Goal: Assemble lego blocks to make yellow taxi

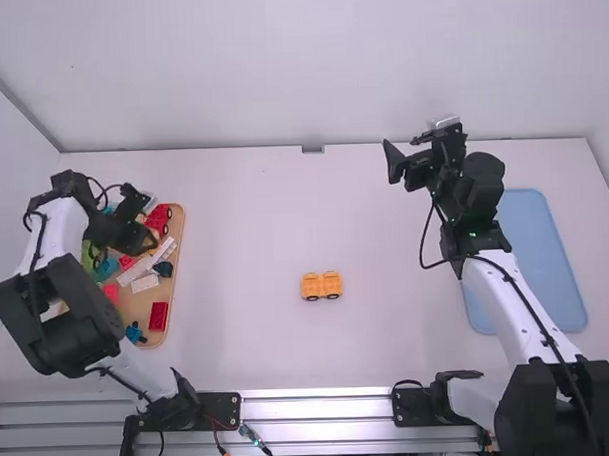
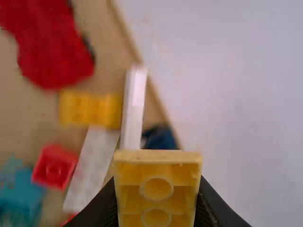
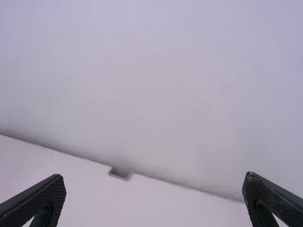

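Over the wooden tray of loose blocks at the far left is my left gripper point(image 1: 150, 238). In the left wrist view, that left gripper point(image 2: 157, 201) is shut on a yellow block point(image 2: 157, 163), whose hollow underside with round tubes faces the camera. An orange-yellow wheeled car base point(image 1: 322, 285) stands on the table near the middle. Raised above the table's far right part, my right gripper point(image 1: 407, 159) holds nothing. Seen from its own wrist, the right gripper point(image 3: 154, 189) has its fingers wide apart.
The wooden tray point(image 1: 174, 283) carries red, white, blue, green and yellow pieces. Another yellow block point(image 2: 90, 109) lies there beside white ones. A light blue tray point(image 1: 553, 254) lies at the right, partly behind the right arm. The back wall rises from the table's far edge.
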You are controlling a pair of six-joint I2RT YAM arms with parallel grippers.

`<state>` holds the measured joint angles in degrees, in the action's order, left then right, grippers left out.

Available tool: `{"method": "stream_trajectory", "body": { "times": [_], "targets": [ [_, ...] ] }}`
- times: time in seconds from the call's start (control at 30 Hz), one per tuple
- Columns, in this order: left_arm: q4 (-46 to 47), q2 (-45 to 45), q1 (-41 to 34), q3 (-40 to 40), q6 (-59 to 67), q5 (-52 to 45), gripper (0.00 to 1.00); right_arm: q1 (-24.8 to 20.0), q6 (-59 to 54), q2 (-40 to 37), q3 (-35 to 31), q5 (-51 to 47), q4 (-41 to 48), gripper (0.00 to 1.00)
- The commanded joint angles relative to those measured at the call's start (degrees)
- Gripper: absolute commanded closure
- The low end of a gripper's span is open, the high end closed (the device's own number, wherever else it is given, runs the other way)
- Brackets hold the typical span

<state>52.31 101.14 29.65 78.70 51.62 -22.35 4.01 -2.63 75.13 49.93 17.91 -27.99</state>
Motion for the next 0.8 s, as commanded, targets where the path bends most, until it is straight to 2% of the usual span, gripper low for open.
{"method": "stream_trajectory", "body": {
  "times": [0.0,0.17,0.3,0.37,0.47,0.57,0.63,0.77],
  "targets": [
    [-2.03,0.55,-3.17,0.79,-0.83,-13.88,0.93,2.05,2.84,3.93,1.81,2.25,-2.95,0.01],
    [-8.37,0.55,-10.12,0.31,-0.85,-20.48,0.93,5.16,6.01,11.54,1.81,6.29,-12.74,0.01],
    [-14.05,0.55,-16.44,0.31,-0.81,-30.77,0.96,6.16,7.54,17.53,2.60,18.36,-19.76,0.01],
    [-16.59,0.55,-18.93,0.31,-0.83,-35.43,0.96,6.16,7.30,19.47,3.87,24.15,-20.63,0.01],
    [-22.29,0.57,-24.24,-0.35,-0.83,-44.35,0.97,6.12,7.10,23.63,8.07,38.42,-20.85,0.04],
    [-27.04,0.57,-27.80,-1.75,-1.51,-48.19,0.96,6.12,6.14,26.82,11.30,47.47,-20.85,0.09],
    [-30.18,0.57,-30.21,-2.89,-3.30,-50.31,0.95,6.12,4.76,29.11,13.33,53.07,-20.87,0.09],
    [-35.43,0.57,-33.38,-4.98,-6.93,-52.30,0.98,6.75,5.88,31.74,15.65,56.52,-20.87,0.09]
  ]
}}
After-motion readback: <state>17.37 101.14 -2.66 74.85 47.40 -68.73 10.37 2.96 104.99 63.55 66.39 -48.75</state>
